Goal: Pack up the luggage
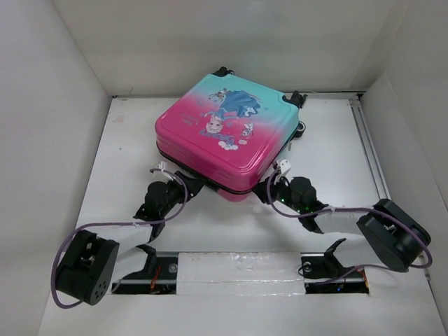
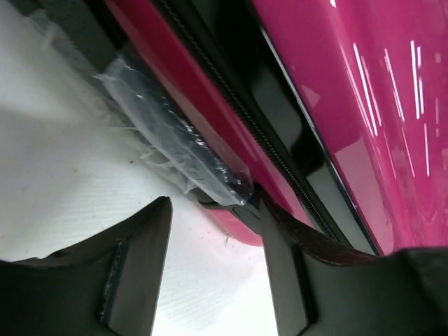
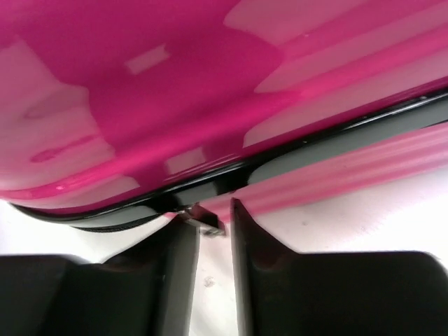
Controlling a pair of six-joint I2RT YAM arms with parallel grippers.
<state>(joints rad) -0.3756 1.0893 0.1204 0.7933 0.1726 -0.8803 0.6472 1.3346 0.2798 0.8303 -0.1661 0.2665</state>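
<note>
White tabletop (image 1: 126,210) carries a closed hard-shell child's suitcase (image 1: 224,140), pink fading to teal, princess print, black zip band, lying flat at centre; left tool (image 2: 213,231) spread at its near edge, right tool (image 3: 213,217) pinching a small metal zip tab (image 3: 203,222).

White surface (image 1: 126,189) covers bottom of box. Three plain white walls stand around it: back wall (image 1: 231,42), left wall (image 1: 49,119), right wall (image 1: 413,133). Thin grey metal rail (image 1: 369,150) runs along right edge of surface, just beside right wall. Faint pink smudge (image 1: 124,112) in far left corner. Shiny white strip (image 1: 238,269) lies across near edge. Up close, surface looks rough like cloth, with few tiny dark specks. Light soft and even, shadows pale.
</note>
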